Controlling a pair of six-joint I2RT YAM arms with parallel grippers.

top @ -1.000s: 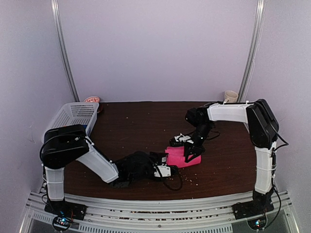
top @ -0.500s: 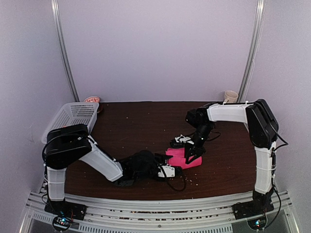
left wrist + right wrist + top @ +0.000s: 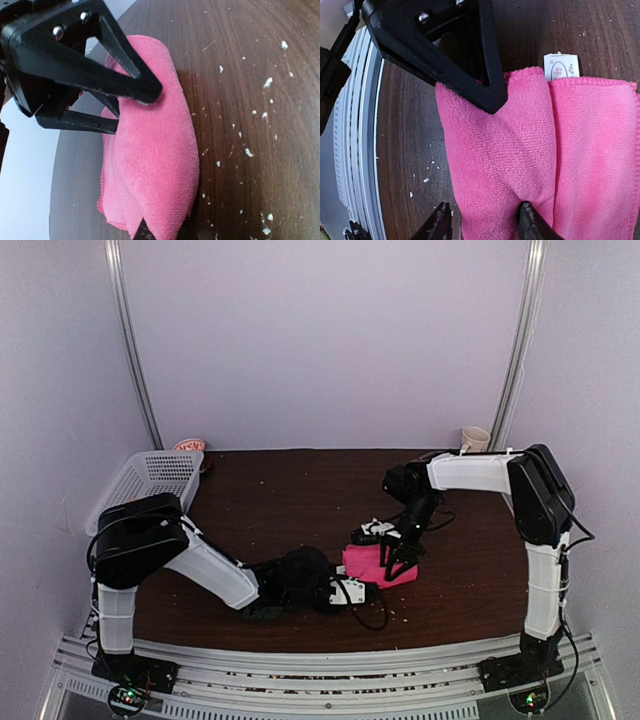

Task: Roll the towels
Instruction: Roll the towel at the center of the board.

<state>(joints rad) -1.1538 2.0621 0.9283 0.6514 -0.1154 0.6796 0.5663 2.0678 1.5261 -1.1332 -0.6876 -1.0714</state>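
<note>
- Lying on the dark wooden bench, right of middle and nearer the front edge, the pink towel is folded over itself into a thick, loose bundle.
- Both arms reach in to the bundle, one from each side.
- The left tool comes in low from the near left and is clamped together on the near end of the pink towel. In its wrist view, cloth fills the space between its two dark fingertips at the bottom edge.
- The right tool comes down from above onto the towel's far part. Its fingers stand apart on either side of a rounded fold, with one tip just beside the cloth's edge and the other against it.
- In the right wrist view the towel shows two parallel humps with a crease between them, and a small white tag sticks out at the end of the crease, flat on the wood.
- Pale crumbs are scattered over the bench around the towel.
- A white lattice basket sits at the far left corner, well apart from the towel.
- A cream mug stands at the far right corner.
</note>
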